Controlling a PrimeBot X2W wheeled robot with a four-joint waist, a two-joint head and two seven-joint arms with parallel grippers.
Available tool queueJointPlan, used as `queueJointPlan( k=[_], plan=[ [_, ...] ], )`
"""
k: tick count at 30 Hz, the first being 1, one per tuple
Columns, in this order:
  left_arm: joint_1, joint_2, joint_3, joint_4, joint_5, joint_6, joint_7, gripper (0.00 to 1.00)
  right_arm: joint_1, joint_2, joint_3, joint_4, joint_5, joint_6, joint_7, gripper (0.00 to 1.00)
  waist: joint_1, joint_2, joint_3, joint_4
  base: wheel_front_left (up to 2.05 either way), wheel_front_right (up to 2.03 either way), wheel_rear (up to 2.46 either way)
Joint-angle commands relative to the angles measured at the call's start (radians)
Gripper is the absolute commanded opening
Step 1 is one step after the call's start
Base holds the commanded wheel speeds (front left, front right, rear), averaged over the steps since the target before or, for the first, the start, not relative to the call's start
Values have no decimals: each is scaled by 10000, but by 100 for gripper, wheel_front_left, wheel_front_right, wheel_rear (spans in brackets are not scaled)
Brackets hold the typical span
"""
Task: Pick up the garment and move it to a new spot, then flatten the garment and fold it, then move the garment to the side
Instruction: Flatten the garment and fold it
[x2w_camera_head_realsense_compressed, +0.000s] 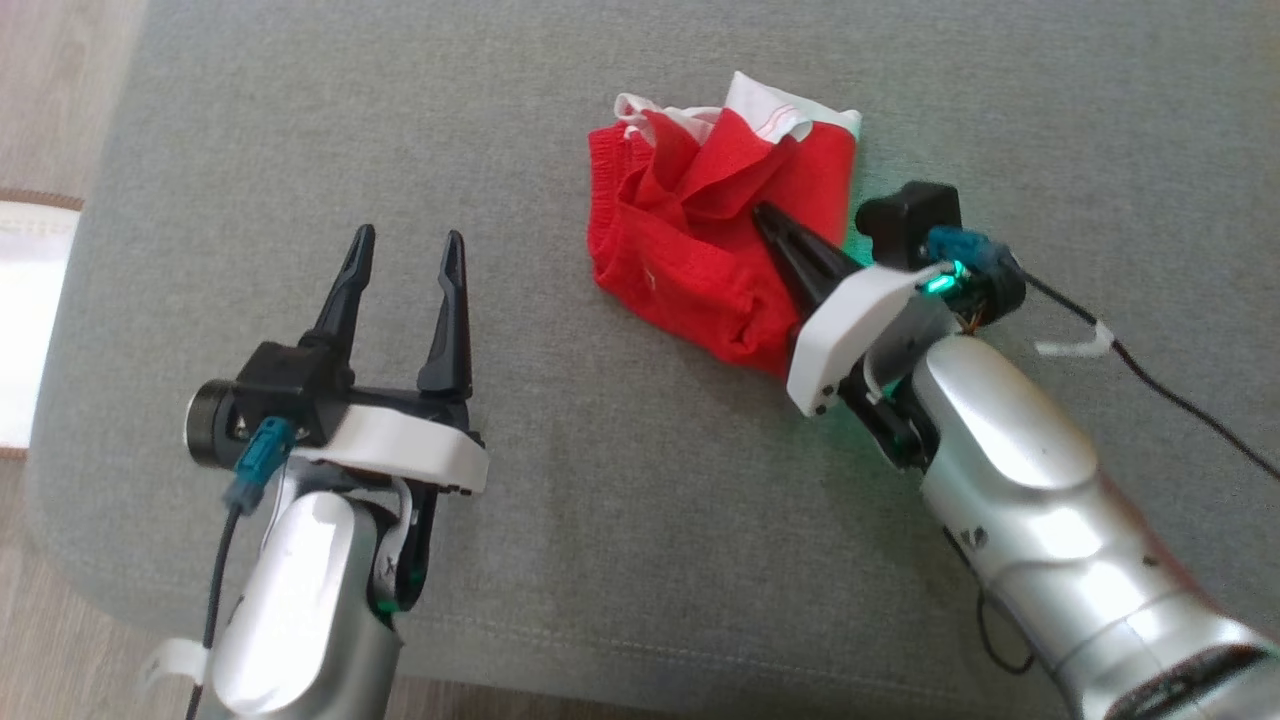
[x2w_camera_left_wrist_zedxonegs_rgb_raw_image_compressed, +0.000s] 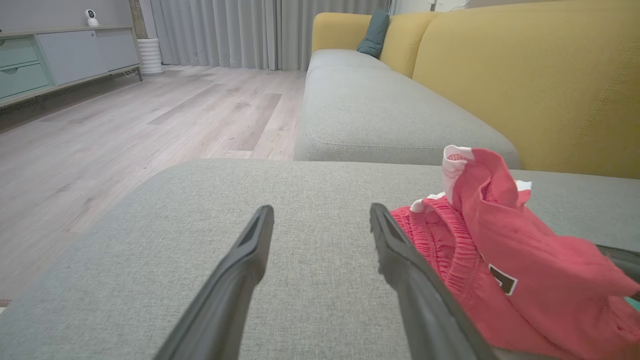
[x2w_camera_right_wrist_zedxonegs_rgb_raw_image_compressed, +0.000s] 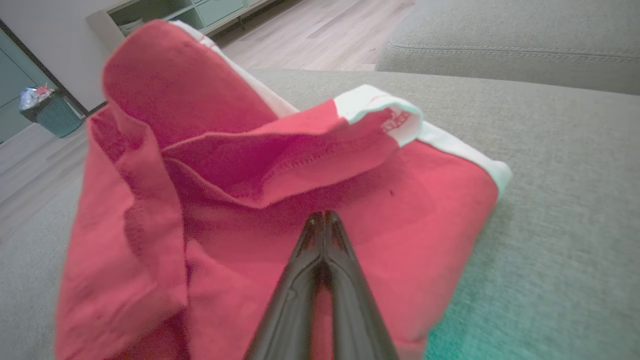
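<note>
- The grey sofa cushion (x2w_camera_head_realsense_compressed: 600, 520) lies under both hands, a soft bed for the work.
- The red shorts (x2w_camera_head_realsense_compressed: 680, 270) sit crumpled beneath the right hand's tips, off to the left hand's right, with white-trimmed hems upturned and the ribbed waistband bunched.
- The right hand (x2w_camera_head_realsense_compressed: 765, 215) has its fingers together, tips in the cloth, likely for the lift. I cannot tell whether a fold is caught.
- The left hand (x2w_camera_head_realsense_compressed: 408, 245) hovers with fingers apart, holding nothing.

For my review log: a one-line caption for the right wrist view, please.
Right gripper, fingers shut, pinching the crumpled red fabric garment with white trim on the grey fabric cushion.
</note>
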Motion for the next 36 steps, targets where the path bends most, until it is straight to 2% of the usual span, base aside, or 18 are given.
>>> queueJointPlan(
  k=[1, 7, 16, 27, 36],
  plan=[
    [-337, 71, 223, -360, 97, -41, -51, 100, -398, 230, 234, -74, 158, -9, -134, 0, 0, 0, 27, 63, 0, 0, 0],
    [-428, 4, 85, -354, 49, -78, -51, 100, -1274, 234, 988, 737, 842, -9, -185, 0, 0, 0, 55, 319, 0, 0, 0],
    [-456, -40, -31, -376, -37, -79, -51, 100, -2147, 236, 2252, 986, 1669, -9, -728, 0, 0, 0, 114, 582, 0, 0, 0],
    [-477, -55, -111, -342, -115, -59, -51, 100, -2069, 236, 3646, 1053, 2895, -9, -1099, 0, 0, 0, 167, 772, 0, 0, 0],
    [-418, -57, -209, -335, -182, 7, -51, 100, -1347, 236, 4603, 499, 3784, -9, -1495, 0, 0, 0, 69, 661, 0, 0, 0]
  ],
)
